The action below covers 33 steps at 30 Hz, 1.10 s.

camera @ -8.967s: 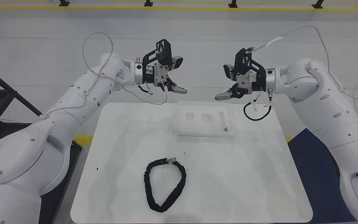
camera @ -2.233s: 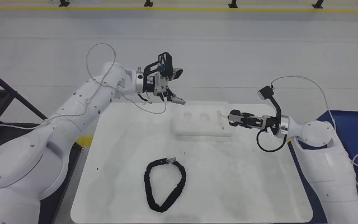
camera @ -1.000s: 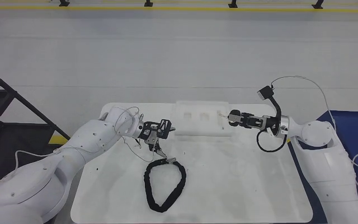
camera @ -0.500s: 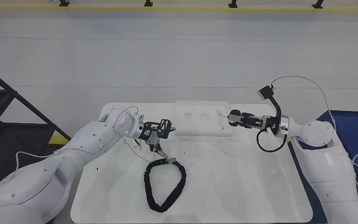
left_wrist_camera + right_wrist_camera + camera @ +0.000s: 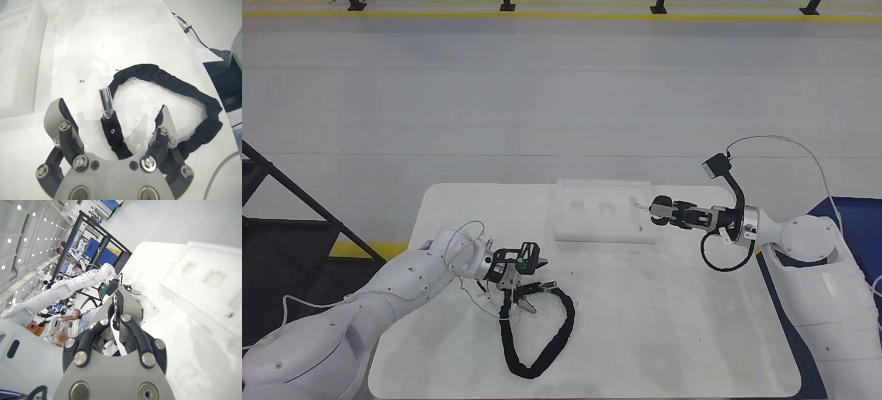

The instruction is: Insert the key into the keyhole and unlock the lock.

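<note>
Lock (image 5: 170,79), black fabric-sleeved chain loop with chrome cylinder end (image 5: 105,104), lying on white table (image 5: 692,320). Left gripper (image 5: 527,291) jaws apart, straddling cylinder, presumably to steady it. Right gripper (image 5: 652,209) jaws together beside white foam tray (image 5: 592,226).

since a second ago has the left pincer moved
Yes. The left pincer has come toward the robot, away from the foam block, and now sits open astride the metal end of the chain lock.

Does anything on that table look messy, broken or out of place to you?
Nothing broken or spilled. The only oddity is a few tiny dark specks on the white table beside the lock, whose silver end lies inside the open left claw.
</note>
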Motion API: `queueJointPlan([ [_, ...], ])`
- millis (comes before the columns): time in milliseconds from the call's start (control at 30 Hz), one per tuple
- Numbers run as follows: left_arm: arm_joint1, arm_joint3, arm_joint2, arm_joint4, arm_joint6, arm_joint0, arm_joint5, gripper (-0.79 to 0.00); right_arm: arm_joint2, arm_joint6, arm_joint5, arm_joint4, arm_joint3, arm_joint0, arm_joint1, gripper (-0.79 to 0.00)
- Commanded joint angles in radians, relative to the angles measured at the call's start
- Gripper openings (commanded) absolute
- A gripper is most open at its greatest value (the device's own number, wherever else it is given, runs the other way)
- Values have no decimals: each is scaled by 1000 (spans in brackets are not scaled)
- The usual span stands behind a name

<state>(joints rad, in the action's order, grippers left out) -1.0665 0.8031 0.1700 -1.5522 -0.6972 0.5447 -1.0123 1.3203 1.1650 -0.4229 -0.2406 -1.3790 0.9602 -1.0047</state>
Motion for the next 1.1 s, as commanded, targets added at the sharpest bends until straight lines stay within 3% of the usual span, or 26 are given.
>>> queueJointPlan([
  [0,-7,-9,0,-11,3,4,0,0,0,0,0,0,0,0,0,-785],
  [367,-52,-84,0,-57,-29,12,0,0,0,0,0,0,0,0,0,-785],
  [400,-56,-93,0,-53,-35,11,0,-95,0,0,0,0,0,0,0,-785],
  [467,-63,-110,0,-58,-39,9,0,-369,0,0,0,0,0,0,0,-785],
  [533,-70,-121,0,-68,-42,8,0,-539,0,0,0,0,0,0,0,-785],
  [567,-74,-126,0,-74,-44,7,0,-693,0,0,0,0,0,0,0,-785],
  [633,-79,-134,0,-87,-50,7,0,-785,0,0,0,0,0,0,0,-785],
  [1067,-88,-130,7,-157,-129,-15,18,-785,0,0,0,0,0,0,0,-785],
])
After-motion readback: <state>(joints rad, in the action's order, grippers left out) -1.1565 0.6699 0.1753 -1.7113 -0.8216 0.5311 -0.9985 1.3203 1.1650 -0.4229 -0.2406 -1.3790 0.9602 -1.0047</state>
